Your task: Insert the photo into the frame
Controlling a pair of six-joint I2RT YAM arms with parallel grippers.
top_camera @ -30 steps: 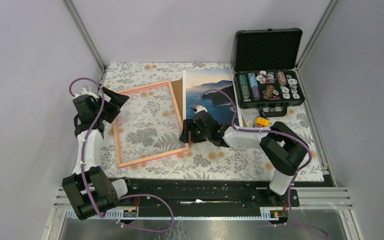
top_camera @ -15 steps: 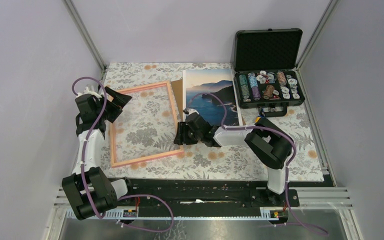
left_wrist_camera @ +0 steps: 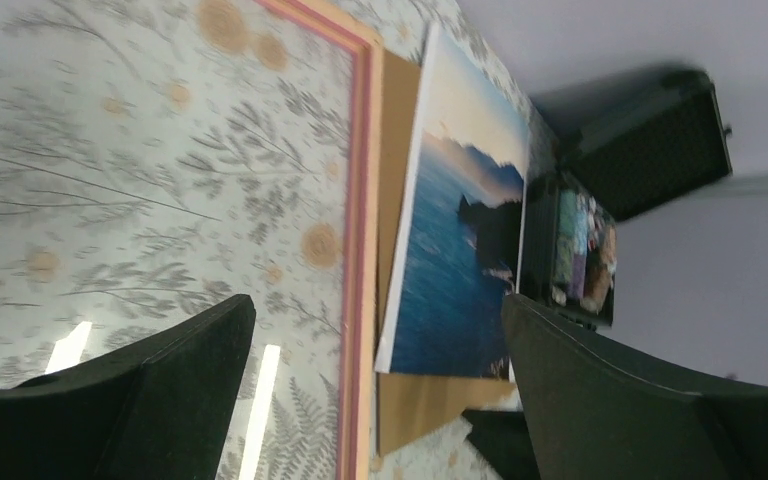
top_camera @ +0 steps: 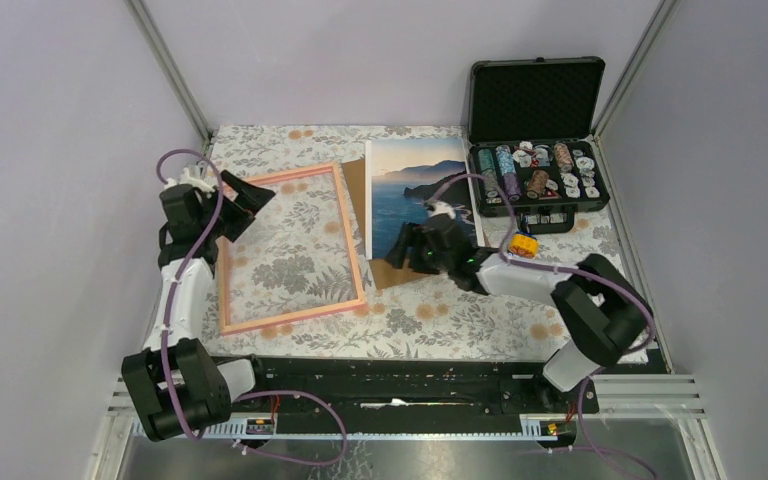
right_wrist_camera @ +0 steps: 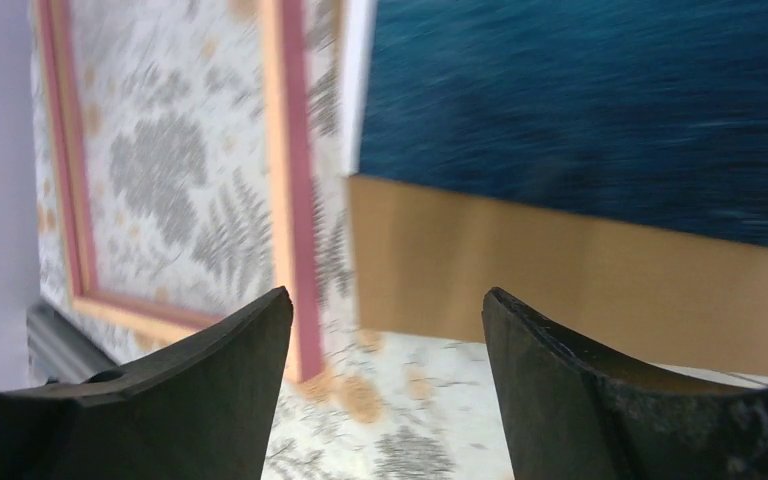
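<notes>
The frame (top_camera: pixel 352 240), a pink border with a clear pane, lies flat on the left half of the floral cloth. The photo (top_camera: pixel 415 190), a blue coast print, lies just right of it on a brown backing board (top_camera: pixel 390 272). My left gripper (top_camera: pixel 245 205) hovers open over the frame's far left corner; in the left wrist view the gripper (left_wrist_camera: pixel 377 300) holds nothing, with the frame edge (left_wrist_camera: pixel 360 200) and photo (left_wrist_camera: pixel 460 250) beyond. My right gripper (top_camera: pixel 400 250) sits open at the photo's near left corner. Its wrist view shows the gripper (right_wrist_camera: pixel 387 295) empty, above cloth, between frame edge (right_wrist_camera: pixel 295 200) and board (right_wrist_camera: pixel 560 270).
An open black case (top_camera: pixel 535 100) with poker chips stands at the back right, touching the photo's right side. A small yellow object (top_camera: pixel 523 243) lies in front of the case. Enclosure walls and posts bound the cloth on three sides.
The frame has slid left and turned squarer to the table. My right gripper pushed at its right edge, then drew back right to the photo's near corner. The left gripper shifted slightly right.
</notes>
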